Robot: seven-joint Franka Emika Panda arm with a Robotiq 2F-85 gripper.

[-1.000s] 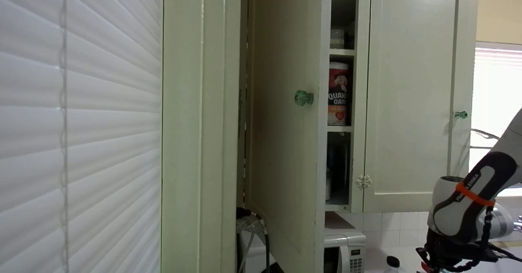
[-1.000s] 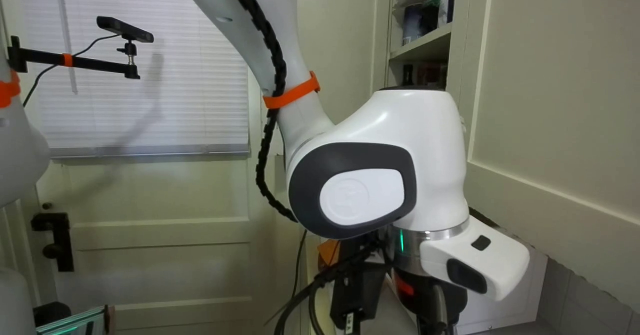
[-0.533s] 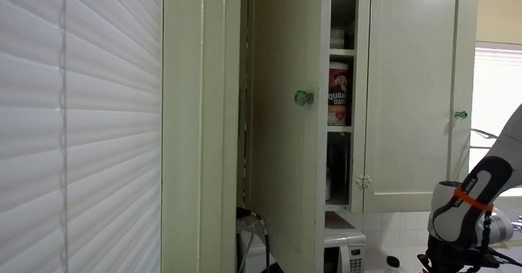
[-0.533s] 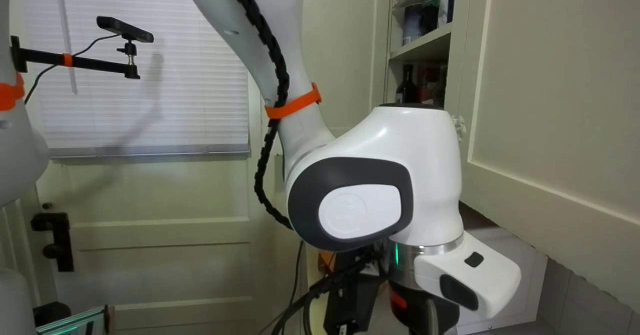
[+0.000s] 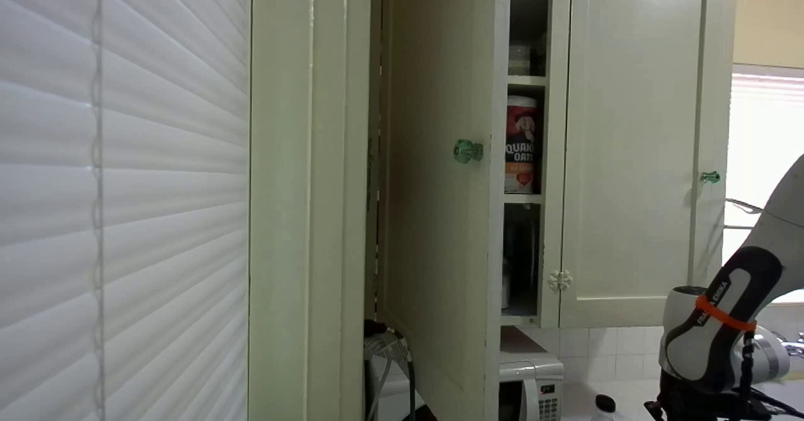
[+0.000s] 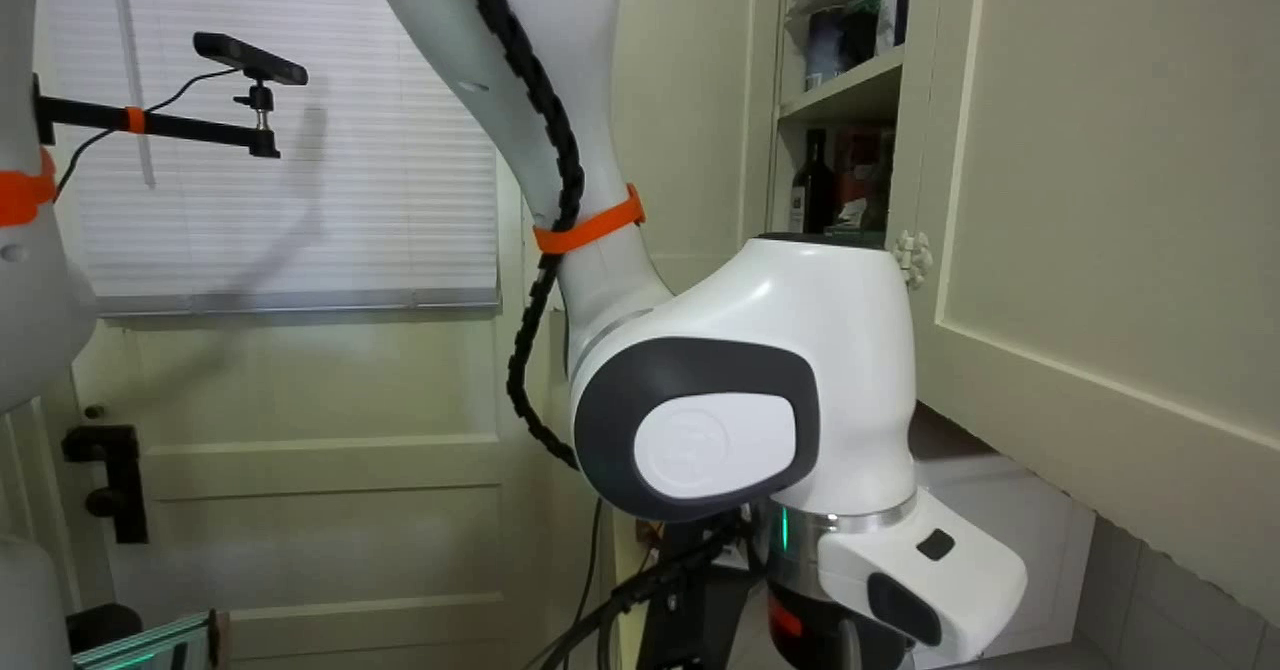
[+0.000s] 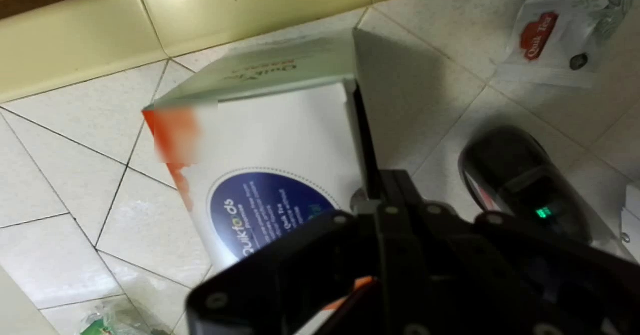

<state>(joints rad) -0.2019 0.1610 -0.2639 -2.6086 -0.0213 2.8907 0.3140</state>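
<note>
Tiled ctr (image 7: 150,220) has 1 box (image 7: 280,135), 1 pkt (image 7: 560,40) (Quik Tea), gripper (image 7: 393,187) closed nr box.

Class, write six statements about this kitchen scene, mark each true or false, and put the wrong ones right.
1. In the wrist view, the gripper is closed. True.
2. The box there bears a dark blue patch. True.
3. The Quik Tea packet is inside that box. False: it lies on the tiled counter, apart from the box.
4. In an exterior view, an oats canister stands on a shelf. True.
5. The cupboard door seen beside that canister is shut. False: it stands open.
6. The dark device in the wrist view has a red-lit display. False: its display glows green.
</note>
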